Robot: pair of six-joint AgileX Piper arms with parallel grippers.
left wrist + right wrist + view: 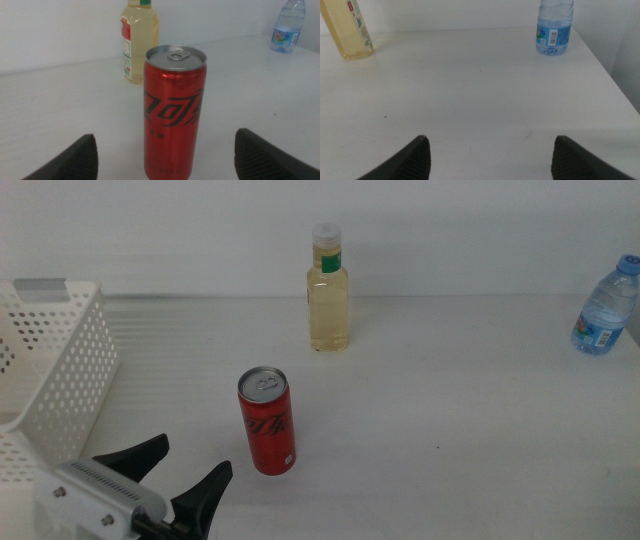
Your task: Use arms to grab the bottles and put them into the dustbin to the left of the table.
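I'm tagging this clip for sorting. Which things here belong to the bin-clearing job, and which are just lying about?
Part of the job:
- red can, in front of the open left pincer
- yellow-liquid bottle
- blue-capped water bottle
- white perforated dustbin
- right pincer, open, waiting

Just lying about:
- nothing besides the table itself

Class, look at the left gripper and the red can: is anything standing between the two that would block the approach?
Nothing visible does. The left gripper is open at the near edge of the table, and the red can stands upright just ahead of its fingers, bare tabletop between them. The yellow bottle stands farther back, behind the can.
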